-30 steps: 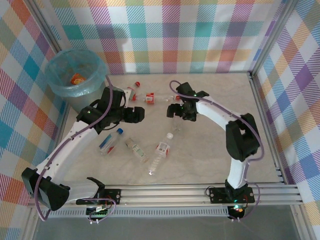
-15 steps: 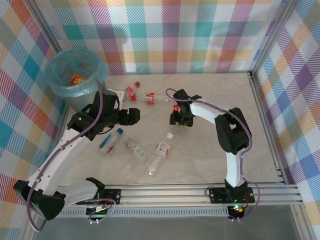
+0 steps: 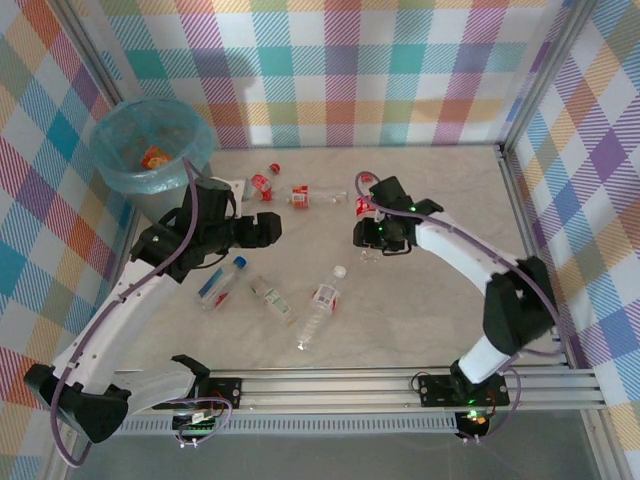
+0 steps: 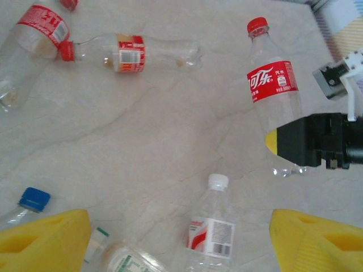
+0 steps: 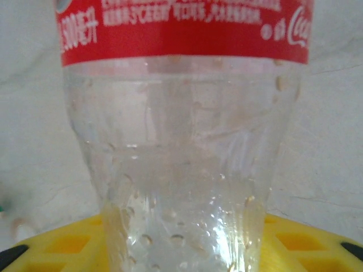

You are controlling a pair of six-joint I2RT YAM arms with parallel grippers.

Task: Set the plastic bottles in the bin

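Clenching the right pincer low on the clear red-capped, red-labelled plastic bottle, centre-right of the overhead frame, calling for a steady lift toward the round grey blue-lined bin, upper left, left pincer hanging released.

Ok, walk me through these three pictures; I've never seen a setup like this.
The machine is a left arm and a right arm, bolted to a table. The overhead picture looks down on both; the other two come from a camera on each wrist. Each arm ends in a two-finger end effector. The left end effector is open and empty, over loose plastic bottles, one a blue-capped bottle. The right end effector is shut on the lower part of a red-labelled bottle, seen close up by its own camera. The bin, lined with a blue bag, stands far left.
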